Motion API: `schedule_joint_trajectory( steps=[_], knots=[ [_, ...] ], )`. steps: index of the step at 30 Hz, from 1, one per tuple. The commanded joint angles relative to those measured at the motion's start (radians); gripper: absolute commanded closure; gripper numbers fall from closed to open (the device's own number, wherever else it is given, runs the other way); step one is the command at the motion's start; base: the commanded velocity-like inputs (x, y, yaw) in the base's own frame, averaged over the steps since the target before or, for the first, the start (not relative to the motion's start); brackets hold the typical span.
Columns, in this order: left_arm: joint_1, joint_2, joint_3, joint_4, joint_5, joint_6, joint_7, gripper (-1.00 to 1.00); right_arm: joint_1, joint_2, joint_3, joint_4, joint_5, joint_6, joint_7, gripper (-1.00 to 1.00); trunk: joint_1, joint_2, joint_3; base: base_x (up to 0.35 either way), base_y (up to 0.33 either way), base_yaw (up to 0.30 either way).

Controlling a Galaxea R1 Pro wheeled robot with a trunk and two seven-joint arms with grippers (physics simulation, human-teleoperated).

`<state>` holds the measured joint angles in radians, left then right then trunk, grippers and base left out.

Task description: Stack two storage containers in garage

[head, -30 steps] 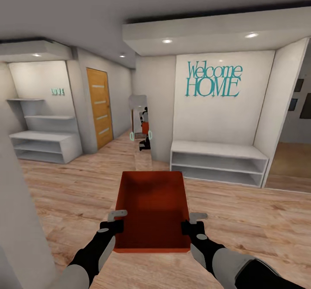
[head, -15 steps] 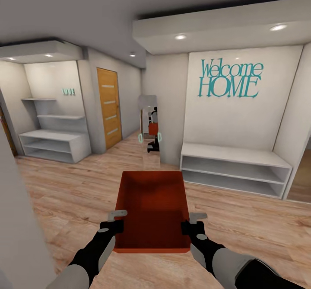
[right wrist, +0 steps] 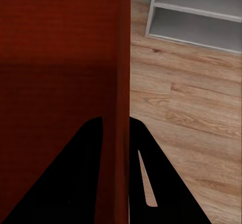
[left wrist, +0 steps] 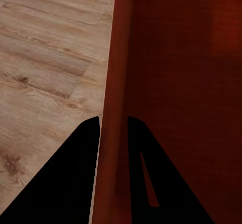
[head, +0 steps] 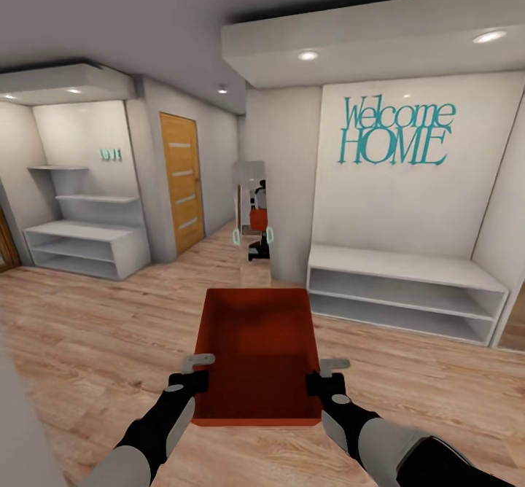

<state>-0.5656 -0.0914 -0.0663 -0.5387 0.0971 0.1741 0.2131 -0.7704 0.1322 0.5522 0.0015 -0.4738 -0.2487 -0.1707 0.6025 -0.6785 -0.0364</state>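
Well, we're out in a hallway on the wood-plank floor (head: pixel 95 326), and this is the carrying leg of the job: one storage container (head: pixel 257 348) is up off the ground, held level in front of the robot, short of the low white bench (head: pixel 408 294) that sits beneath the teal "Welcome HOME" lettering (head: pixel 397 132). No grey concrete anywhere, so by my read the garage is not reached yet. Left of that bench, past a wall corner with a tall mirror (head: pixel 251 210), stands a slatted wood door (head: pixel 182 181).

Down to the grip now. The left gripper (head: pixel 191 379) pinches the tray's left wall, one finger either side of the thin rim, closed tight on it; the right gripper (head: pixel 322 379) does the same on the right wall.

Next call, I'd say: roll on toward that door, keep both pinches firm and the tray flat.
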Motion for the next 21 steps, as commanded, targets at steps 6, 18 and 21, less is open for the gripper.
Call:
schedule_joint_trajectory(
  steps=[6, 18, 21],
  knots=[
    [0.000, 0.045, 0.028, -0.001, 0.004, 0.008, 0.017, 1.00, -0.001, -0.003, -0.026, -0.001, -0.009, -0.021, -0.004, 1.00, 0.001, -0.001, -0.002, 0.322, 0.000, 0.000],
    [0.000, 0.045, 0.028, -0.001, 0.004, 0.008, 0.017, 1.00, -0.001, -0.003, -0.026, -0.001, -0.009, -0.021, -0.004, 1.00, 0.001, -0.001, -0.002, 0.322, 0.000, 0.034],
    [0.000, 0.045, 0.028, 0.000, 0.004, 0.008, 0.016, 1.00, -0.001, -0.003, -0.026, -0.001, -0.009, -0.021, -0.004, 1.00, 0.001, -0.001, -0.002, 0.322, 0.000, 0.233]
  ],
)
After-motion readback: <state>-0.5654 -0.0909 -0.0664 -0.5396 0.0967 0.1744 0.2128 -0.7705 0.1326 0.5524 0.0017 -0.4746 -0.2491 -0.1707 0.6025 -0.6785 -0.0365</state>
